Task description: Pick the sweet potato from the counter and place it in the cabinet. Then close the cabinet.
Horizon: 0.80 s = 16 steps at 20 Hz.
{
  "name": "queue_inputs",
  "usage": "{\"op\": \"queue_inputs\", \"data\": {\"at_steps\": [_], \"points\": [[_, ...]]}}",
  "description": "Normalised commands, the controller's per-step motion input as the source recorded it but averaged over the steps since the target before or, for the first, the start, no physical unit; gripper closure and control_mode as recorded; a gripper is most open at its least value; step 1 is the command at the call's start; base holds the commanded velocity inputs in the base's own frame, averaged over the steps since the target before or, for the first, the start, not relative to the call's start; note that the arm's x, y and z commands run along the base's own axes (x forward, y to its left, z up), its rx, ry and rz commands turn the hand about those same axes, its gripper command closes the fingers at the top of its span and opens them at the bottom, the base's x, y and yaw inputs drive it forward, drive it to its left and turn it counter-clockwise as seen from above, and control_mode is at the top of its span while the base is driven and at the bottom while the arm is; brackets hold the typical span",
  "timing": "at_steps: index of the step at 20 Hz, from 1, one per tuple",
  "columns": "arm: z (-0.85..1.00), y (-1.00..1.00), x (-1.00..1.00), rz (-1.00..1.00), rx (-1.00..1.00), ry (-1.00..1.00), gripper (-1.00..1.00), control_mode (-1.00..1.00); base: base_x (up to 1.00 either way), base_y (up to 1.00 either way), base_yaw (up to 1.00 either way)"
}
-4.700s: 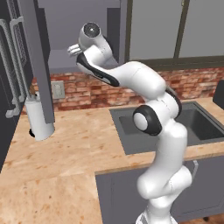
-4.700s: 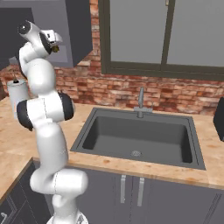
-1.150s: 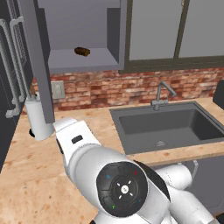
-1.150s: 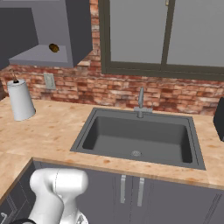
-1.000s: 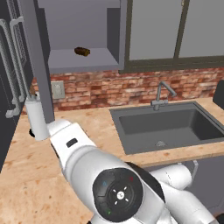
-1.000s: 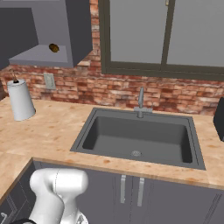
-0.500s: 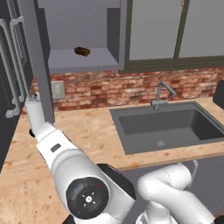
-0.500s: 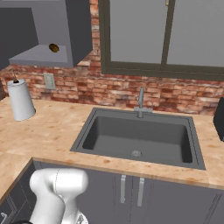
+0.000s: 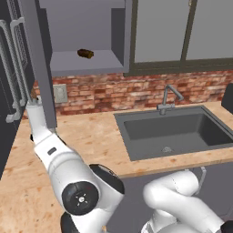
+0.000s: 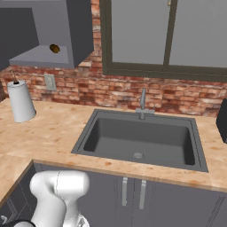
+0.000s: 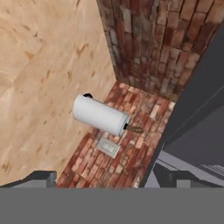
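Brick wall runs behind the counter in both base views, with the dark sink set into the stone top and its tap at the back edge. At the upper left of the left base view the cabinet stands open, its door swung out toward the camera edge-on, with bar handles showing on the dark surface left of it. The potato lies on the cabinet's shelf, toward the back, well above the counter; the right base view shows it as a small dark lump near the back right of that shelf, at the upper left of the frame. Below the shelf in the right base view the towel roll stands upright on the counter beside a wall outlet.

In the left base view the arm reaches up at the left of the frame, its end just beside the door's lower edge. In the hand view the gripper shows two dark tips at the bottom, set wide apart with nothing between them; beyond them lie the towel roll, the outlet and the grey cabinet at the right.
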Motion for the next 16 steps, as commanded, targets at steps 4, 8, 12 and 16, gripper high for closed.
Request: {"op": "queue_inputs", "data": {"at_steps": [4, 8, 12, 16], "points": [[-0.02, 0.37, 0.32, -0.01, 0.00, -0.04, -1.00, -1.00, 0.00, 0.00, 0.00], [0.00, 0.27, 0.36, -0.06, 0.00, 0.00, -1.00, -1.00, 0.00, 0.00, 0.00], [0.00, 0.21, 0.41, -0.09, 0.01, 0.00, -1.00, -1.00, 0.00, 0.00, 0.00], [0.00, 0.41, 0.30, -0.12, 0.00, 0.00, -1.00, -1.00, 0.00, 0.00, 0.00]]}}
